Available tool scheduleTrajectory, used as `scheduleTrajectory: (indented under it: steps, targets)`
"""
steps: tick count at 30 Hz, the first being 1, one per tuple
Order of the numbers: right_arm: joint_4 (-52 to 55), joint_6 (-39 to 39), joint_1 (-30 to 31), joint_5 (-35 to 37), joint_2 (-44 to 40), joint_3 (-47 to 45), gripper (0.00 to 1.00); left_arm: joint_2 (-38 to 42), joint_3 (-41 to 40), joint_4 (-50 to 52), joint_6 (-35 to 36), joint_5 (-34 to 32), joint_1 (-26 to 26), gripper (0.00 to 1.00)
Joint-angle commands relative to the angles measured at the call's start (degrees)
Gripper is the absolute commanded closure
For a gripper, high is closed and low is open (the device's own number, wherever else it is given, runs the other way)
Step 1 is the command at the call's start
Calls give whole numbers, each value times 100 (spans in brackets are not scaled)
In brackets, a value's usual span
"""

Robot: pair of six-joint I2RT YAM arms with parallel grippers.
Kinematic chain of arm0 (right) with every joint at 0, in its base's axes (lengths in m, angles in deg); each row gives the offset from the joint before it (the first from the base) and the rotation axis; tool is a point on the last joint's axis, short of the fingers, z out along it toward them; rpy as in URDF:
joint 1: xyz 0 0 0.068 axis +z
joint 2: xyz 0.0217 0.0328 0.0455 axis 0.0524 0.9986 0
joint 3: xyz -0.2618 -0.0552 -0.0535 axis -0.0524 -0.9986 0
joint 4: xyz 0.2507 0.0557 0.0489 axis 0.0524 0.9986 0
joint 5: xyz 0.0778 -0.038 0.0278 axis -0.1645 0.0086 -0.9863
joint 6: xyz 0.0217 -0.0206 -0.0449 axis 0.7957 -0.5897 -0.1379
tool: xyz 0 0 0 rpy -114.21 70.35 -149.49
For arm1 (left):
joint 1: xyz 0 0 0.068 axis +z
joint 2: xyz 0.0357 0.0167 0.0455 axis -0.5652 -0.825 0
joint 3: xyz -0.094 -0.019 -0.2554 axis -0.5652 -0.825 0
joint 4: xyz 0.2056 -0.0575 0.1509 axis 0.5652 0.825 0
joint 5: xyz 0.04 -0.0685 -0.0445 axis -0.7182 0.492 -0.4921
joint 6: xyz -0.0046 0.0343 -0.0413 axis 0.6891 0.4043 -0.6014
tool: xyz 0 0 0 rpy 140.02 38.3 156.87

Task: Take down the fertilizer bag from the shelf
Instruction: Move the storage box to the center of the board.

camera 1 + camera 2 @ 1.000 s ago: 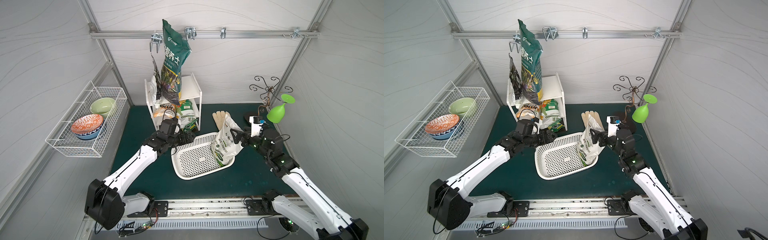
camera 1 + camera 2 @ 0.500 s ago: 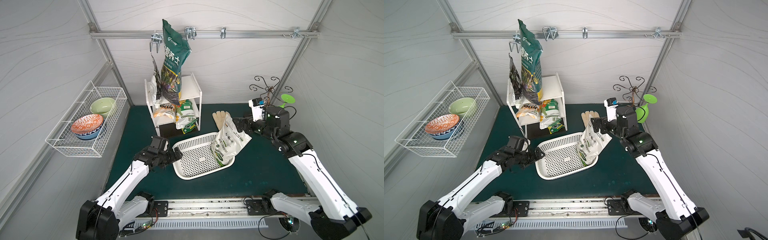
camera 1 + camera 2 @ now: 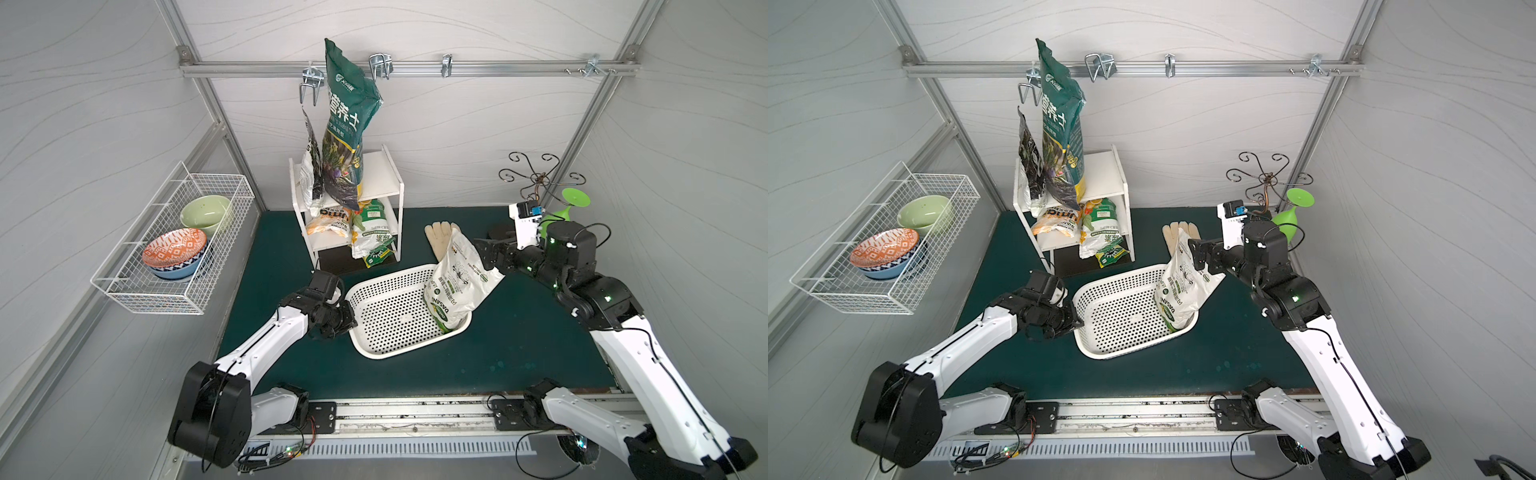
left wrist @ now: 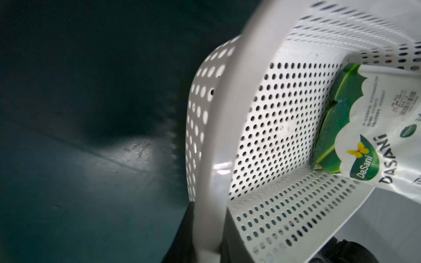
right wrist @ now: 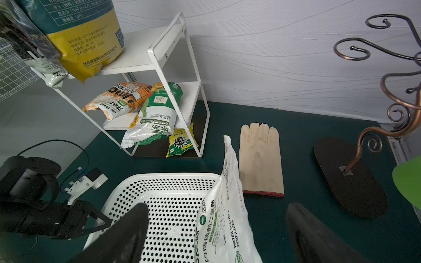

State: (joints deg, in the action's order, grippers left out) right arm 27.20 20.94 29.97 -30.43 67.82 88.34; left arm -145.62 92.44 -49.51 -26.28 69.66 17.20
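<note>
Fertilizer bag (image 3: pixel 457 286) (white pouch, green base, lettered DASANI and WATER-SOLUBLE FERTILIZER) stands on end in the perforated plastic basket (image 3: pixel 390 324), well apart from the shelf (image 3: pixel 380 174); its foot sits on the basket floor at the end nearest the right arm, and its upper part leans out over that rim, so the basket wall props it up; judged from this, the taking-down is all but complete. Right gripper (image 3: pixel 484 257) hangs level with the bag's top; in the right wrist view its fingers (image 5: pixel 127 227) are spread wide, the pouch's upper edge rising between them with a gap on each side, so nothing is held. Left gripper (image 3: pixel 349 322) meets the basket at the opposite end; in the left wrist view the rim passes between the dark fingers (image 4: pixel 230 230), which appear closed on it, probably to shift the light basket with the bag in it. Left arm reaches low and forward over the green tabletop (image 3: pixel 519 345), forearm near level; right arm rises steeply from its base to a raised elbow, wrist turned toward the shelf. Other pouches occupy both shelf boards; a cream work glove (image 3: pixel 440 237) lies flat just behind the basket.
</note>
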Motion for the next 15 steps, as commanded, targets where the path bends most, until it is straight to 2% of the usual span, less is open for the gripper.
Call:
scheduleTrajectory:
  steps: [1, 5, 11, 13, 15]
  targets:
    - [46, 8, -33, 121, -83, 12, 3, -252, 162, -774, -187, 733, -80, 94]
    - [16, 14, -29, 82, -18, 29, 3, -395, 26, -1516, -731, 823, -196, 97]
    - [-23, 57, -33, -109, 120, 105, 3, -950, 279, -2430, -1290, 559, -700, 97]
    - [3, 67, -30, -180, 160, 175, 3, -1154, 390, -2459, -1301, 649, -722, 93]
    - [16, 57, -24, -289, 181, 222, 3, -1187, 443, -2351, -1229, 635, -701, 81]
